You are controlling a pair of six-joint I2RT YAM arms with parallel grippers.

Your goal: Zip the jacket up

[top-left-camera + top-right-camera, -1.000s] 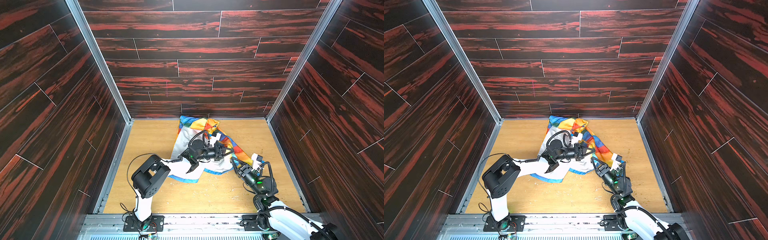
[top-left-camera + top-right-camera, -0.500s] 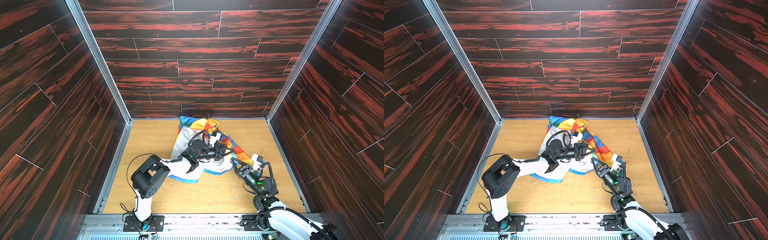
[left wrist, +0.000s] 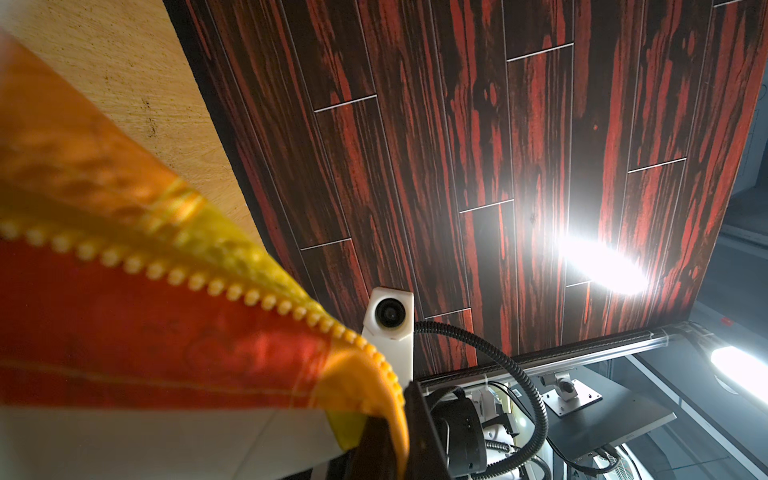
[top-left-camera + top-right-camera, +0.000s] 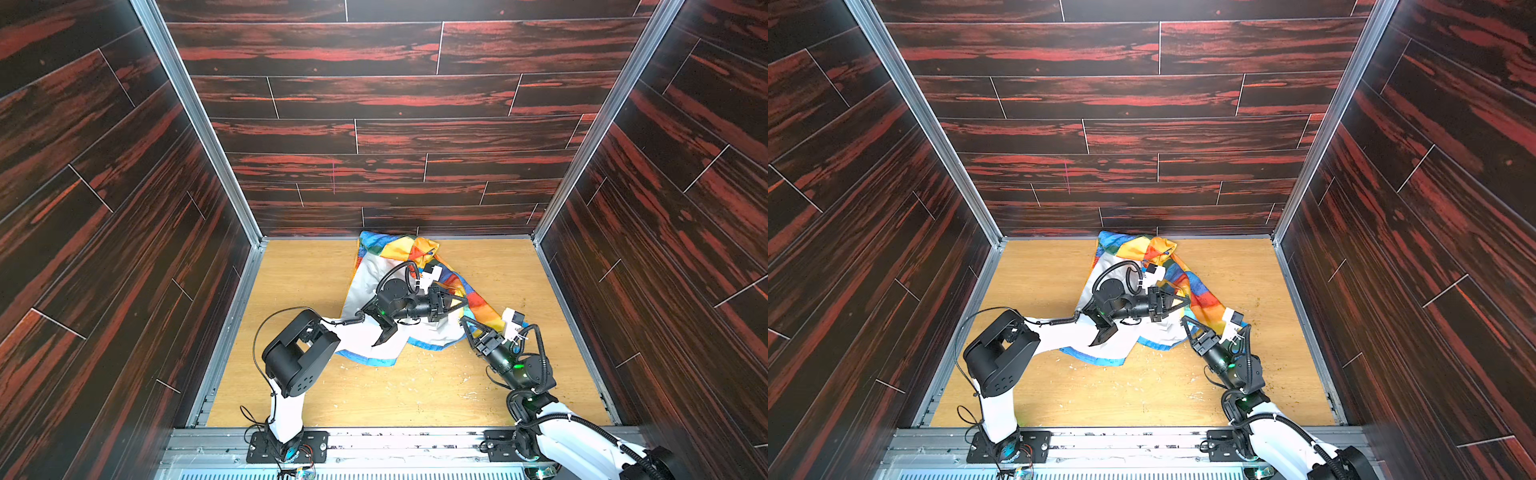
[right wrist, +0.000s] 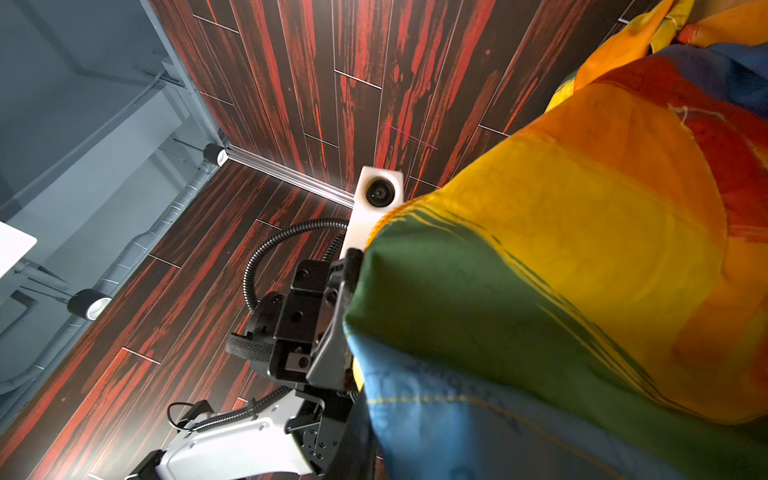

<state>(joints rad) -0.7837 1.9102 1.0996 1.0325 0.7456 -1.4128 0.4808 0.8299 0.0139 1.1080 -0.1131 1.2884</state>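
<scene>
The jacket lies crumpled on the wooden floor with its white lining up, in both top views. My left gripper is shut on its front edge. In the left wrist view the yellow zipper teeth run down into the left gripper. My right gripper sits just below the left one, at the jacket's blue hem. In the right wrist view the blue hem drapes over the right gripper and hides one finger.
Dark red wood-grain walls box in the floor on three sides. Small pale crumbs dot the floor in front of the jacket. The left arm's black elbow rises near the left wall. A metal rail runs along the front.
My right gripper has closed slightly beside the left gripper. The left arm and the jacket have stayed put.
</scene>
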